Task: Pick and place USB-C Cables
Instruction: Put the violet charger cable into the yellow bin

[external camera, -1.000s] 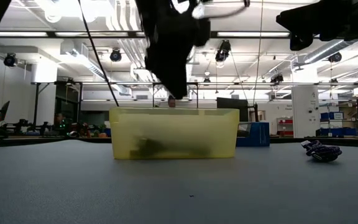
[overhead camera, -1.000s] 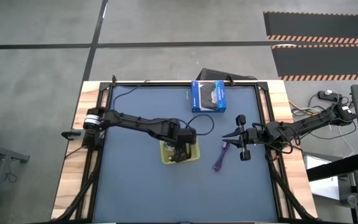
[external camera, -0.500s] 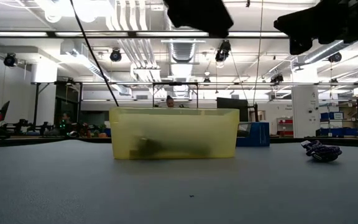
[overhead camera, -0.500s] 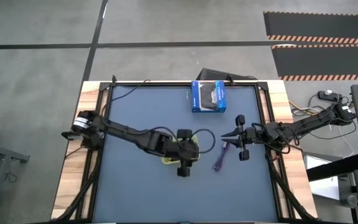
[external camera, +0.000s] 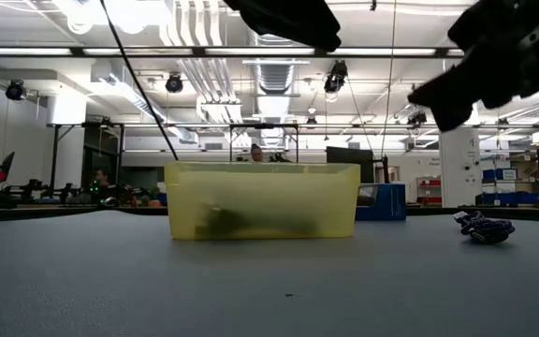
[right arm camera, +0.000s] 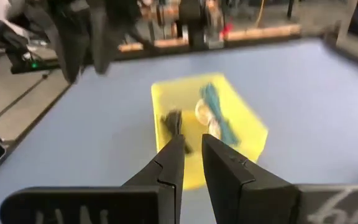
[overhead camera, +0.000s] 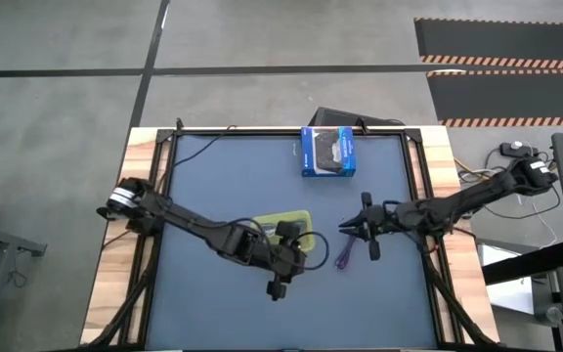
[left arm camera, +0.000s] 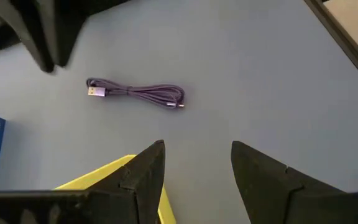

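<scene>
The purple cable (overhead camera: 345, 256) lies bundled on the blue mat, right of the yellow bin (overhead camera: 278, 217); it also shows in the low view (external camera: 483, 227) and the left wrist view (left arm camera: 135, 92). Inside the bin (right arm camera: 247, 137) lie the teal cable (right arm camera: 219, 115), the white cable (right arm camera: 202, 112) and the black cable (right arm camera: 174, 121). My left gripper (overhead camera: 306, 262) hangs open and empty above the bin's near right corner (left arm camera: 194, 149). My right gripper (overhead camera: 345, 228) hovers just beyond the purple cable, pointing at the bin; a narrow gap shows between its fingers (right arm camera: 192, 142).
A blue-and-black retail box (overhead camera: 327, 152) stands near the table's far edge. A dark frame rail (overhead camera: 413, 186) runs around the mat. Bare mat lies in front of the bin and toward the near edge. People and workbenches show in the room behind.
My left gripper has risen out of the bin and swung toward the table's near edge, ending beside the bin's near right corner. My right gripper has moved toward the table's left, closer to the purple cable and the bin, and sits lower. The cables have stayed put.
</scene>
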Motion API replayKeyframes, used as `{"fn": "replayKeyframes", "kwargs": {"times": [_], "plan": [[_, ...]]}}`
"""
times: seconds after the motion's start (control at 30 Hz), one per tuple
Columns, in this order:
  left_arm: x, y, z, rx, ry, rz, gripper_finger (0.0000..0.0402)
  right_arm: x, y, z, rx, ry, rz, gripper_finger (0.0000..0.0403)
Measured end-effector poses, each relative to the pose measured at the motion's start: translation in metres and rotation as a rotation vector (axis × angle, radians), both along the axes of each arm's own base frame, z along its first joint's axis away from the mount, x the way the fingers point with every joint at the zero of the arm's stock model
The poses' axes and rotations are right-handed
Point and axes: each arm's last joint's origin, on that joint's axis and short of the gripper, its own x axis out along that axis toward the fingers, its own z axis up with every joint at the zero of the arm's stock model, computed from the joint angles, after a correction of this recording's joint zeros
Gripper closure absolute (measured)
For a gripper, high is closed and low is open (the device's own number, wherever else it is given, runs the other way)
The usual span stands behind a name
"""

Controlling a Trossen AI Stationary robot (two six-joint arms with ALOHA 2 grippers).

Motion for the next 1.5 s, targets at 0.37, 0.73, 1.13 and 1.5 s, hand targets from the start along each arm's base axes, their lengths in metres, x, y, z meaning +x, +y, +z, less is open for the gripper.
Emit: {"fn": "replayKeyframes", "kwargs": {"times": [0.37,0.73,1.13,1.5], "plan": [[-0.022,-0.002,0.001,0.005,-0.120,0.002,0.0233,0.009,0.008,-0.016,0.066,0.370,-0.044,0.0355],[-0.054,0.013,0.013,-0.082,-0.364,0.051,0.0233,0.012,0.009,0.017,-0.089,0.806,-0.072,0.0355],[-0.079,0.024,0.017,-0.160,-0.503,0.069,0.0233,0.004,0.010,0.016,-0.081,0.963,0.007,0.0311],[-0.083,0.026,0.014,-0.155,-0.526,0.082,0.0233,0.011,0.012,0.001,-0.113,1.055,0.008,0.0197]]}}
